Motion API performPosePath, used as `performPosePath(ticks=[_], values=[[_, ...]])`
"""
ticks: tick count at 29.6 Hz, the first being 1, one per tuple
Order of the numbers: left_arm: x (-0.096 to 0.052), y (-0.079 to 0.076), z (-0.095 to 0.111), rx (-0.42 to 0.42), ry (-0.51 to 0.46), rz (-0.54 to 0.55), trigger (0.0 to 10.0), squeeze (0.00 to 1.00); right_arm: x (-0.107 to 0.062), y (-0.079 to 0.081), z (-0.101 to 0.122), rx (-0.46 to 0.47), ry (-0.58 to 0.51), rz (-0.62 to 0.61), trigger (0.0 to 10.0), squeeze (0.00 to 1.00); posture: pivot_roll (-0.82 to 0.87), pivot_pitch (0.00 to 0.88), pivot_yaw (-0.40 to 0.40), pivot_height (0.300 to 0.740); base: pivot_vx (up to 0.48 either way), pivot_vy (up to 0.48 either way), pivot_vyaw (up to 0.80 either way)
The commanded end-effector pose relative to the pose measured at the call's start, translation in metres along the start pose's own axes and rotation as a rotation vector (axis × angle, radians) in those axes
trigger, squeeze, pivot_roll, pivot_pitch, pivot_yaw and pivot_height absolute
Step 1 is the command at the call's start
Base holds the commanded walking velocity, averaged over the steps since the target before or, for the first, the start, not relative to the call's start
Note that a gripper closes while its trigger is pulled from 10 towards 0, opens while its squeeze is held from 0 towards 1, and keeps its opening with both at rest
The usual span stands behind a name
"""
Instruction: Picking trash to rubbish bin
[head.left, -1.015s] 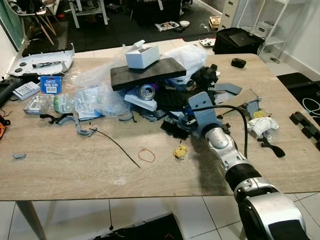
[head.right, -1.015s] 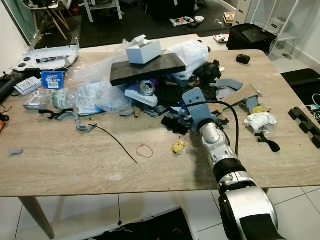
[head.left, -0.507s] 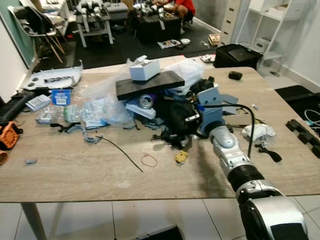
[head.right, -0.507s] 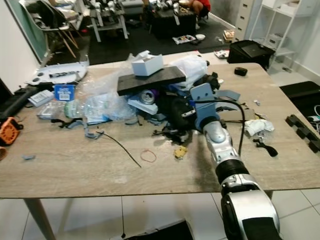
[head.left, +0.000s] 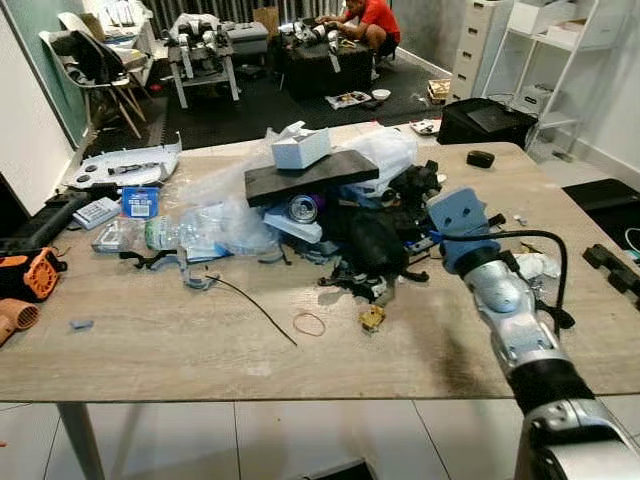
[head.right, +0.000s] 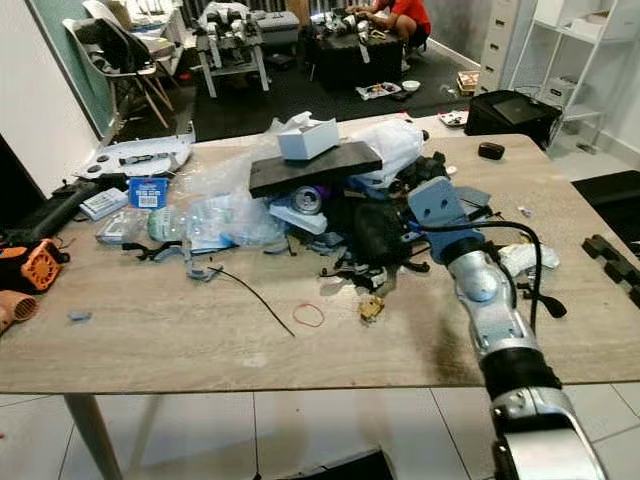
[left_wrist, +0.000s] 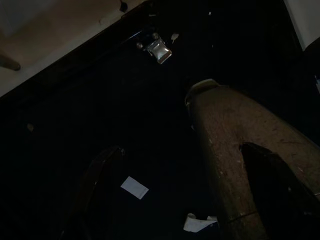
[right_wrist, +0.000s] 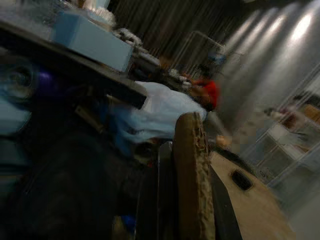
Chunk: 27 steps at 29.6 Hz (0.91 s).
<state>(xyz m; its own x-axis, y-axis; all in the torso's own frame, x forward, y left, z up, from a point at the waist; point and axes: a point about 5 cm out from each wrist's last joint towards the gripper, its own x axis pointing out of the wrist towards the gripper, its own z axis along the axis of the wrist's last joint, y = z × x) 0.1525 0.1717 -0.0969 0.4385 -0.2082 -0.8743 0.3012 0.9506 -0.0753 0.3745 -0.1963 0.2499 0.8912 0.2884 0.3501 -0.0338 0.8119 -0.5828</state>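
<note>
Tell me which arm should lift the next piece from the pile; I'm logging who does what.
Right, probably. The right gripper already holds a piece of brown cardboard by the trash pile on the table. The left arm hangs idle, its wrist camera showing dark floor.

**Bright head views, poor wrist views**

Both eye views are evenly lit and fairly sharp; the right arm (head.left: 510, 320) casts a soft shadow on the pale tabletop (head.left: 150, 340). The left wrist view is almost black. The right wrist view is dim and smeared by blur.
</note>
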Motion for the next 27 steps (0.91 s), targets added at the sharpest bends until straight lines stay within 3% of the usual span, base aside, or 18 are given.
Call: performPosePath(ticks=[1,3,4,6,9,14,20,27], values=[[-0.002,-0.004,-0.017,-0.006,0.069,-0.019,10.0,0.00,-0.003,0.010,0.007,0.125,-0.034,0.087,10.0,0.00,-0.19,0.110,0.096,0.740,0.000,0.000,0.00],[-0.001,-0.006,-0.016,-0.013,0.064,-0.024,10.0,0.00,-0.013,0.025,0.025,0.396,-0.141,0.241,10.0,0.00,-0.19,0.113,0.096,0.740,0.000,0.000,0.00],[-0.001,-0.006,-0.016,-0.013,0.064,-0.024,10.0,0.00,-0.013,0.025,0.025,0.396,-0.141,0.241,10.0,0.00,-0.19,0.113,0.096,0.740,0.000,0.000,0.00],[-0.001,-0.006,-0.018,-0.002,0.077,-0.022,10.0,0.00,-0.026,0.041,0.036,0.561,-0.201,0.387,10.0,0.00,-0.20,0.118,0.095,0.740,0.000,0.000,0.00],[-0.001,-0.007,-0.019,0.002,0.084,-0.020,10.0,0.00,-0.033,0.053,0.040,0.628,-0.214,0.463,10.0,0.00,-0.19,0.117,0.093,0.740,0.000,0.000,0.00],[-0.002,-0.007,-0.024,0.008,0.101,-0.013,10.0,0.00,-0.050,0.091,0.055,0.865,-0.268,0.671,10.0,0.00,-0.19,0.111,0.086,0.740,-0.048,0.000,0.00],[-0.002,-0.007,-0.024,0.009,0.104,-0.011,10.0,0.00,-0.054,0.099,0.062,0.910,-0.280,0.746,10.0,0.00,-0.18,0.106,0.080,0.740,-0.261,0.000,0.00],[-0.001,-0.010,-0.023,0.007,0.098,-0.011,10.0,0.00,-0.055,0.113,0.048,0.844,-0.148,0.800,10.0,0.00,-0.18,0.096,0.064,0.740,-0.279,0.000,0.00]])
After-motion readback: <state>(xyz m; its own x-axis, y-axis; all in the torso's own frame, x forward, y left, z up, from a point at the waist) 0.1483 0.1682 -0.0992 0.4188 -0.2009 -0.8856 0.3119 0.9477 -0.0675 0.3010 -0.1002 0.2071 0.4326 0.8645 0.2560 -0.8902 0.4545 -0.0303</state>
